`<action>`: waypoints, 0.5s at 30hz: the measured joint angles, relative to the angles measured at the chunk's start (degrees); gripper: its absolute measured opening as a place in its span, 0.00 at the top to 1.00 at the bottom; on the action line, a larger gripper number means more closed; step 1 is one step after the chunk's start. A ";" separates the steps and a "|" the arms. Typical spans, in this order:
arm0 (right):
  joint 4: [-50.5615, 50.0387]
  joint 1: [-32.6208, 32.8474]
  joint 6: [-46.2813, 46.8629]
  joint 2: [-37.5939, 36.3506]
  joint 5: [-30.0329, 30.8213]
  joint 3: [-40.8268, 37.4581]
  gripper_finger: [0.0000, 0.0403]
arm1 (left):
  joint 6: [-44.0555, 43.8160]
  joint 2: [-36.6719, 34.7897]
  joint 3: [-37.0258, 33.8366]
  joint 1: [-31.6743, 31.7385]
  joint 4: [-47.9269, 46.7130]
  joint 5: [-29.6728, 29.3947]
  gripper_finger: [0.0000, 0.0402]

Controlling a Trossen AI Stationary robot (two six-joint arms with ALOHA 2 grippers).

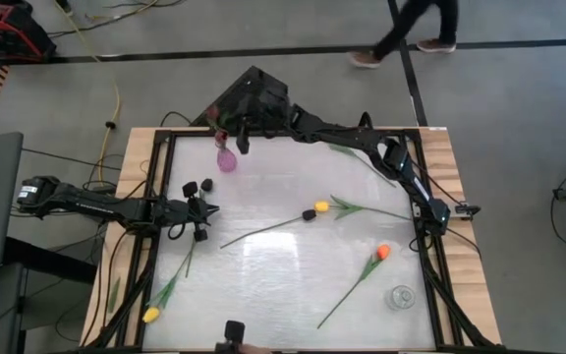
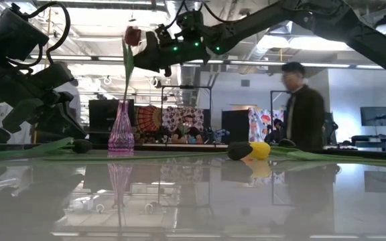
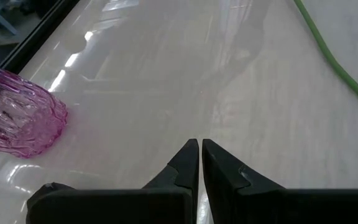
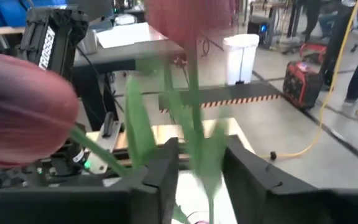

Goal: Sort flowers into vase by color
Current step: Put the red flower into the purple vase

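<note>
While the dark red tulip (image 2: 133, 35) stands in the pink ribbed glass vase (image 2: 120, 131), the right hand (image 1: 236, 126) parts above it (release); the left hand (image 3: 200, 163) waits pinched together.

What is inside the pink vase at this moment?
A dark red tulip stands in the pink vase, its green stem rising from the neck. The right gripper, open, is around the stem above. How many stems are inside cannot be seen.
</note>
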 joint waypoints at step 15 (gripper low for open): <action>-35.11 -2.81 -3.25 -1.13 0.06 13.23 0.48 | 0.00 0.01 0.00 0.01 0.01 0.00 0.97</action>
